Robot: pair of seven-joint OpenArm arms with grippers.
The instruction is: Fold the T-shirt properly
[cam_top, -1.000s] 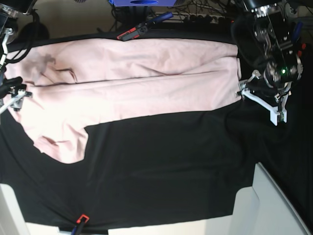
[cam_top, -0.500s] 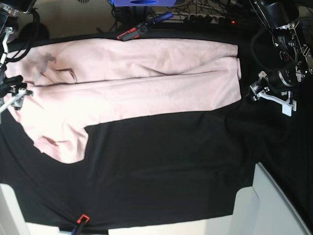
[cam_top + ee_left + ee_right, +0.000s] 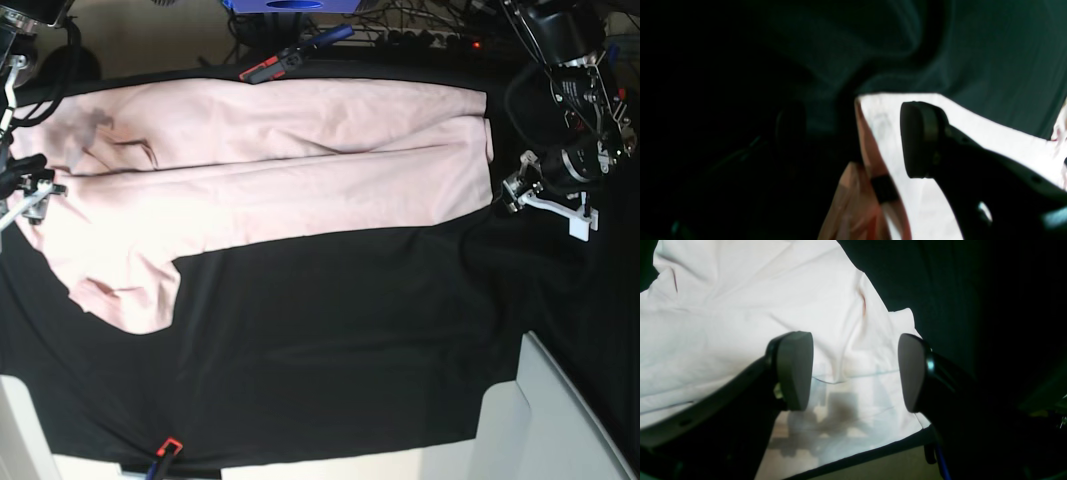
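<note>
Two claws frame the scene in the base view: the T-shirt [image 3: 260, 175] lies spread across the far half of the bench [image 3: 340, 340], which is draped in a black cloth, with one sleeve hanging toward the near left and its hem edge at the right. The left claw [image 3: 545, 200] hovers just beside that right edge, over the black cloth, holding nothing. The right claw [image 3: 30, 190] sits at the left border of the view, at the shirt's other end, largely cut off by the frame. A red-and-black clamp [image 3: 272, 66] lies on the far edge of the bench and another clamp [image 3: 165, 450] on the near edge. From the left wrist view, one dark pad of the left claw [image 3: 853, 140] shows clearly at the right and the other is barely visible in shadow at the left; they stand well apart with nothing between them, and a corner of the pink fabric [image 3: 887, 166] lies below. From the right wrist view, the right claw [image 3: 855, 370] is spread wide above the pale shirt [image 3: 740, 316], its pads [image 3: 795, 370] gripping nothing, the shirt's edge and the black cloth just beyond.
</note>
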